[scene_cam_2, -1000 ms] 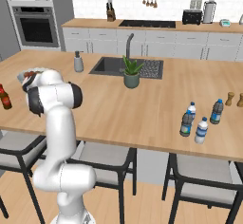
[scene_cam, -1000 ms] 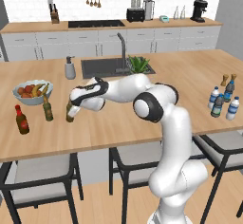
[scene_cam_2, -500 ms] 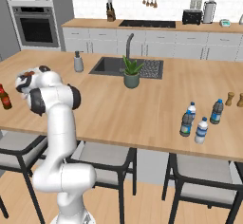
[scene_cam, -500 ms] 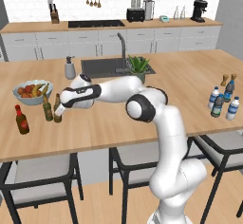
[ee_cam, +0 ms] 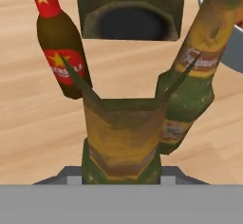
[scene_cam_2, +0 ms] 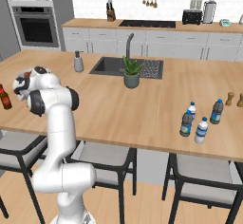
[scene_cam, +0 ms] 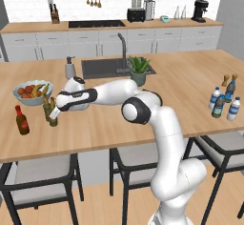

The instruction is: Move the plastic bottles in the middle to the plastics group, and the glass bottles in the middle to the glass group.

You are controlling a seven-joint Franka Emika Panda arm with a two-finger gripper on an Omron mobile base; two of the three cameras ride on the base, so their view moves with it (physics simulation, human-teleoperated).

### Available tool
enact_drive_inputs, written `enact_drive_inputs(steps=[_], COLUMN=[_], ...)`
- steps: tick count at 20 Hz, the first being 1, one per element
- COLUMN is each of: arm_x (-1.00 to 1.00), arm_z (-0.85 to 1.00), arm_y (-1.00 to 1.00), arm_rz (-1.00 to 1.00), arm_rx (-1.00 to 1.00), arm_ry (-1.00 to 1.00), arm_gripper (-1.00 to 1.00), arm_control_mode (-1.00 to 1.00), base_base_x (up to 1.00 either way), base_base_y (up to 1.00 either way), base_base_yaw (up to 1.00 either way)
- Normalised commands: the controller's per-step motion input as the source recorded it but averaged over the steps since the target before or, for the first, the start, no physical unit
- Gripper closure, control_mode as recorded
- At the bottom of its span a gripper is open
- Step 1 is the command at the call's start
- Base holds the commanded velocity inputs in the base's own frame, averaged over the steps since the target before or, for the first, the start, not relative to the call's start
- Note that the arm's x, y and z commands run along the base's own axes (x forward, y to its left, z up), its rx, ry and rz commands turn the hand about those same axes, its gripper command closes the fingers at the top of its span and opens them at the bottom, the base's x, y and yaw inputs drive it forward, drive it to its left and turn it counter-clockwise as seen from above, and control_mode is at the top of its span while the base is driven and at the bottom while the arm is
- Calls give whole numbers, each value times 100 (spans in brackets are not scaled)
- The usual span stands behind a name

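Olive-brown glass sits clamped between the fingers (ee_cam: 76,83) in the hand view: the gripper (scene_cam: 53,116) has its jaws clenched on the carried bottle (ee_cam: 122,137), low over the left end of the island (scene_cam: 190,83). It looks like the set-down step for the glass bottle, right at the glass group. A second olive bottle (ee_cam: 194,71) stands just beside the carried one, near enough that I cannot tell whether they touch, and the red bottle (scene_cam: 21,120) stands a little apart, with the fruit bowl (scene_cam: 32,93) behind. The next move, I'd judge, is to settle the base flat on the wood, release, and draw back without knocking the neighbour. The carried bottle is slim, with a yellowish label band and a greenish foot. Over at the far right the water bottles (scene_cam: 224,104) are clustered.
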Motion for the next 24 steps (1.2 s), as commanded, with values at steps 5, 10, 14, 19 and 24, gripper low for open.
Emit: enact_drive_inputs(steps=[5,10,14,19,24], arm_x=[-12,0,0,0,0], arm_z=[-39,-15,0,0,0], arm_y=[0,0,3,1,0], arm_rz=[0,0,0,0,0], arm_rx=[0,0,0,0,0], arm_ry=[0,-7,-8,-5,0], arm_gripper=[100,100,100,100,-100], arm_control_mode=[-100,-100,-100,-100,-100], base_base_x=[0,0,0,0,0], base_base_y=[0,0,0,0,0], base_base_yaw=[0,0,0,0,0])
